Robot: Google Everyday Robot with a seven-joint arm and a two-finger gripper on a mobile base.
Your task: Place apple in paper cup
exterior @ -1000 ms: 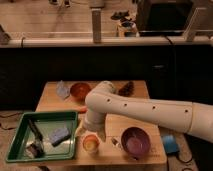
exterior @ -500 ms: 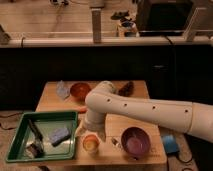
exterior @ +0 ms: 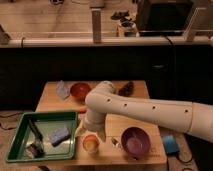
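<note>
The small white paper cup (exterior: 90, 149) stands near the table's front edge, between the green tray and the purple bowl. An orange-yellow round thing, the apple (exterior: 90, 143), shows in the cup's mouth. My gripper (exterior: 93, 132) hangs at the end of the white arm, right above the cup and the apple and close to them. The arm hides the gripper's upper part.
A green tray (exterior: 20, 148) with a blue sponge and dark tools lies at the front left. A purple bowl (exterior: 135, 141) is right of the cup. An orange bowl (exterior: 80, 90), a clear wrapper (exterior: 62, 90) and a dark object (exterior: 126, 87) are at the back. An orange carrot-like piece (exterior: 81, 110) lies by the arm.
</note>
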